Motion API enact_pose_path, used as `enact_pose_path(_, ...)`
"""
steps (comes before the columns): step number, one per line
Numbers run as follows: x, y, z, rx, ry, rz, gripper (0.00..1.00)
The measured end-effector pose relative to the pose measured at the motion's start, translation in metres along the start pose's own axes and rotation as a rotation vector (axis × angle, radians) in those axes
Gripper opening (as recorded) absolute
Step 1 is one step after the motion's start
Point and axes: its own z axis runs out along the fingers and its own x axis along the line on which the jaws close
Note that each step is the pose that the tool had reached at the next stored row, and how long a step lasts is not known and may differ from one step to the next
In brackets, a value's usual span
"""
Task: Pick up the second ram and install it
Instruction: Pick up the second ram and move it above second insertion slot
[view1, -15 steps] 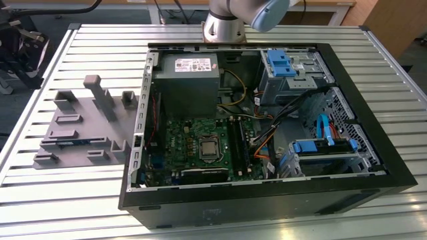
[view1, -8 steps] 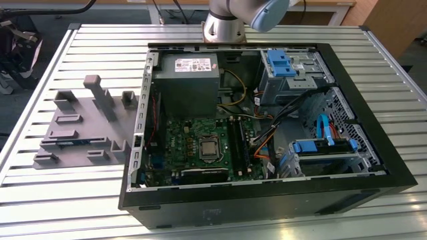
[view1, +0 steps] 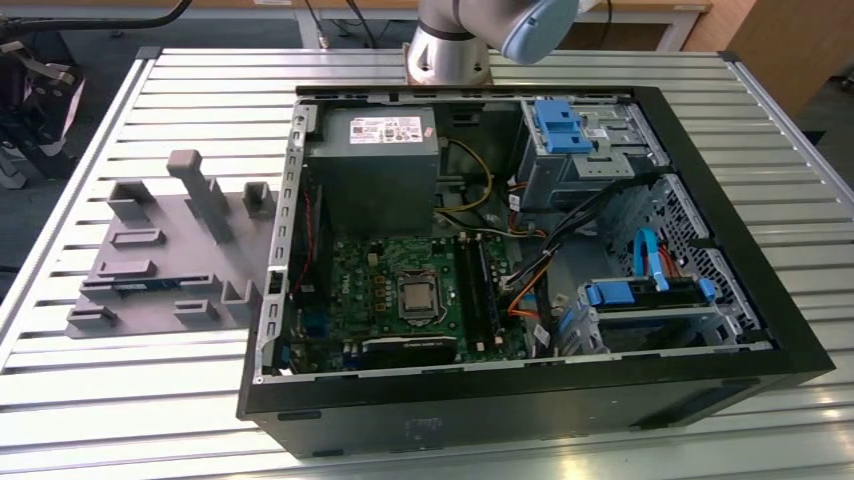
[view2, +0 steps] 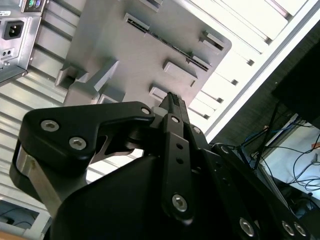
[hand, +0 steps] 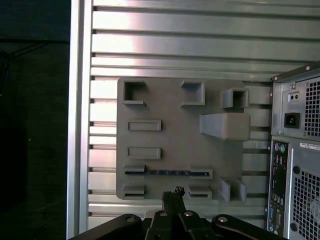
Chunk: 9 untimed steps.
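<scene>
Black gripper (view2: 172, 99) sits closest in the second wrist view, its two fingers pressed together on nothing, over one grey fixture (view2: 145, 65). In the first wrist view, one second ram (hand: 167, 173) stands on edge in a fixture slot near the fingertips. In the exterior view, one open computer case (view1: 534, 415) sits beside the fixture.

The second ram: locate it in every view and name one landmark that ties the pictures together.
Exterior view: the second ram stands on edge in the grey fixture, at the exterior view's left of the computer case.
First wrist view: the second ram is the dark blue strip bridging two slotted holders.
Second wrist view: the second ram is the dark strip between the same holders.
Shared landmark: the fixture's tall block.
</scene>
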Motion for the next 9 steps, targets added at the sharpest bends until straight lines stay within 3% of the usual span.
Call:
enact_pose_path(5, 0.0004, 0.0000, 0.0000, -0.0002, 0.0000, -0.012, 0.11)
enact_pose_path(9, 0.0004, 0.0001, 0.0003, -0.0015, -0.0007, -0.067, 0.11)
